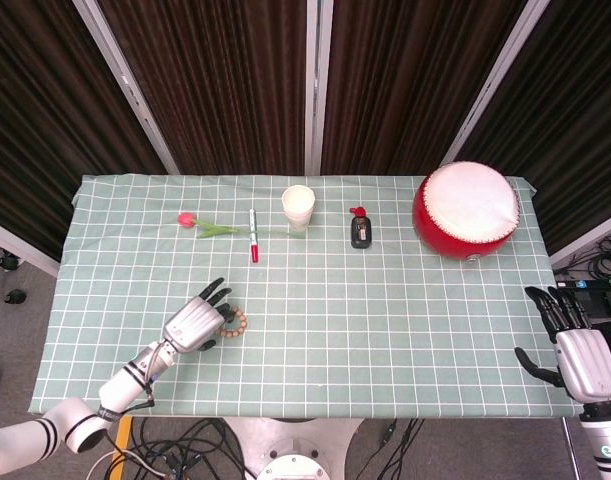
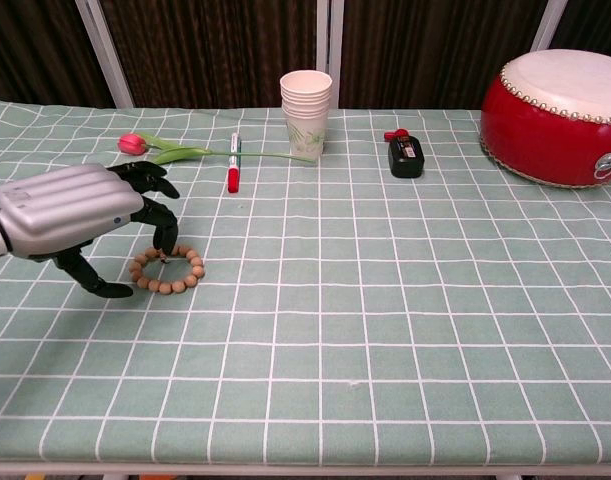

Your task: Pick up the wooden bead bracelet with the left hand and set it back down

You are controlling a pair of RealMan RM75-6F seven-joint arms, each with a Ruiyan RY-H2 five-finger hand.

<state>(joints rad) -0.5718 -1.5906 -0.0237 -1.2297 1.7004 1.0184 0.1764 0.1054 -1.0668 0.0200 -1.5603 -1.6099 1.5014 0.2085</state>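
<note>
The wooden bead bracelet (image 1: 236, 321) (image 2: 182, 280) lies flat on the green checked cloth, left of the middle. My left hand (image 1: 195, 323) (image 2: 70, 212) hangs over its left side, palm down. The dark fingers (image 2: 157, 205) curve down onto the ring's far-left beads, while the thumb (image 2: 90, 280) reaches toward the cloth just left of it. The fingers are apart and the bracelet still rests on the cloth. My right hand (image 1: 577, 352) is off the table's right edge with its fingers spread, holding nothing; the chest view does not show it.
Along the back stand a pink tulip (image 1: 200, 225) (image 2: 155, 150), a red-and-white marker (image 1: 253, 236) (image 2: 234, 163), stacked paper cups (image 1: 298, 207) (image 2: 306, 113), a small black bottle (image 1: 360, 230) (image 2: 406, 155) and a red drum (image 1: 467, 210) (image 2: 560, 115).
</note>
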